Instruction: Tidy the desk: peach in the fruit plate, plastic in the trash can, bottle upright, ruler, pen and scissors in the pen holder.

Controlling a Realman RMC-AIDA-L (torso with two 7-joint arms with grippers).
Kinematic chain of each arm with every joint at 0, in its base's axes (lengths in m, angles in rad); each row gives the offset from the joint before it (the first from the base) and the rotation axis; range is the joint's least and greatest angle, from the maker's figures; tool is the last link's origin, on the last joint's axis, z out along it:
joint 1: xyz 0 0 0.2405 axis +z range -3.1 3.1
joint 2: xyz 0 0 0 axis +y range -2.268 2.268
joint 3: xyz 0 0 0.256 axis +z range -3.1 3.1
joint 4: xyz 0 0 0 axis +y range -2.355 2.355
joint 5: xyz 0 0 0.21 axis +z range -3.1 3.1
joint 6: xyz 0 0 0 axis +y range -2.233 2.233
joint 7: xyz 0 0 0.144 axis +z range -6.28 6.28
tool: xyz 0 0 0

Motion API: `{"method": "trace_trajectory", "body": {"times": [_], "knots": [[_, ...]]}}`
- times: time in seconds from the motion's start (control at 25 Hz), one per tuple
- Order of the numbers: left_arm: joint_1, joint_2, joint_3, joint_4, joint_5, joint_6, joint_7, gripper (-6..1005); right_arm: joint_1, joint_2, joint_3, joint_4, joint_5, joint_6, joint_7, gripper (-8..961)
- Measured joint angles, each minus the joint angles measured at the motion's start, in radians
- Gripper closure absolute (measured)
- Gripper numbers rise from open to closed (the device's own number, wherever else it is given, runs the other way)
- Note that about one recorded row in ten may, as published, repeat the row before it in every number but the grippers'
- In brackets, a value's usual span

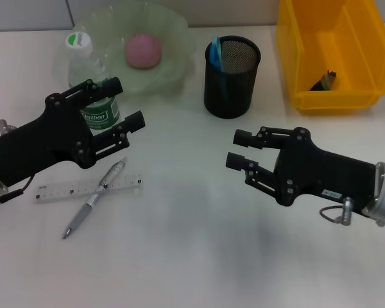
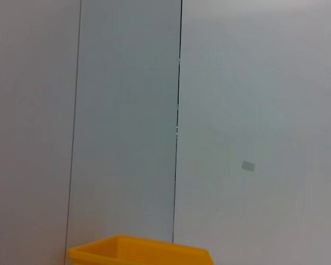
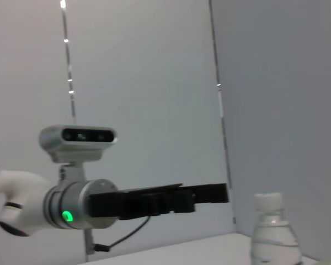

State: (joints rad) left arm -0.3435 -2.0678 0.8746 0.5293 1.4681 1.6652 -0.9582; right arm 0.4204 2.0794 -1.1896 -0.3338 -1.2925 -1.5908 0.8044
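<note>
The clear bottle (image 1: pixel 88 64) stands upright beside the green fruit plate (image 1: pixel 173 25), which holds the pink peach (image 1: pixel 143 50). My left gripper (image 1: pixel 128 101) is open, with a finger on each side of the bottle's green label in the head view. In the right wrist view the left gripper (image 3: pixel 226 193) ends just short of the bottle (image 3: pixel 273 232). The ruler (image 1: pixel 83 188) lies flat with the silver pen (image 1: pixel 96 199) across it, just below the left gripper. A blue item stands in the black mesh pen holder (image 1: pixel 228 96). My right gripper (image 1: pixel 233 148) hovers open and holds nothing.
The yellow trash can (image 1: pixel 289 64) at the back right holds a dark scrap (image 1: pixel 324 80). Its rim (image 2: pixel 138 251) shows in the left wrist view against a grey wall.
</note>
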Motion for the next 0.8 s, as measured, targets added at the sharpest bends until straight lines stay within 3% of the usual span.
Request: {"method": "trace_trajectory", "body": {"times": [0.12,0.16,0.2,0.24,0.28,0.36,0.52,0.6,0.64,0.8], "knots": [[0.0,0.0,0.002,-0.002,0.0,0.0,0.0,300,-0.008,-0.005,0.006,-0.116,-0.082,-0.002,0.12,581],[0.0,0.0,0.004,-0.002,0.0,0.001,0.0,300,-0.007,-0.009,0.018,-0.208,-0.156,0.004,0.249,570],[0.0,0.0,0.004,-0.002,0.0,0.001,0.0,300,-0.007,-0.009,0.018,-0.208,-0.156,0.004,0.249,559],[0.0,0.0,0.004,0.0,0.0,0.001,-0.001,300,0.002,-0.011,0.049,-0.339,-0.254,0.007,0.421,548],[0.0,0.0,0.004,0.0,0.0,0.001,-0.001,300,0.002,-0.011,0.049,-0.339,-0.254,0.007,0.421,537],[0.001,0.0,0.004,0.001,0.0,0.001,-0.005,300,0.02,-0.011,0.074,-0.468,-0.339,0.005,0.582,512],[0.001,0.003,-0.001,0.015,0.0,0.001,-0.078,300,0.099,-0.023,0.086,-0.701,-0.543,-0.006,0.91,457],[0.005,0.005,-0.001,0.038,0.002,-0.001,-0.136,300,0.176,-0.034,0.088,-0.769,-0.665,-0.03,1.06,429],[0.011,0.01,0.001,0.065,0.011,-0.004,-0.194,300,0.229,-0.037,0.088,-0.783,-0.723,-0.047,1.116,415],[0.016,0.02,0.003,0.109,0.054,-0.01,-0.285,300,0.283,-0.034,0.088,-0.786,-0.772,-0.058,1.143,375]]}}
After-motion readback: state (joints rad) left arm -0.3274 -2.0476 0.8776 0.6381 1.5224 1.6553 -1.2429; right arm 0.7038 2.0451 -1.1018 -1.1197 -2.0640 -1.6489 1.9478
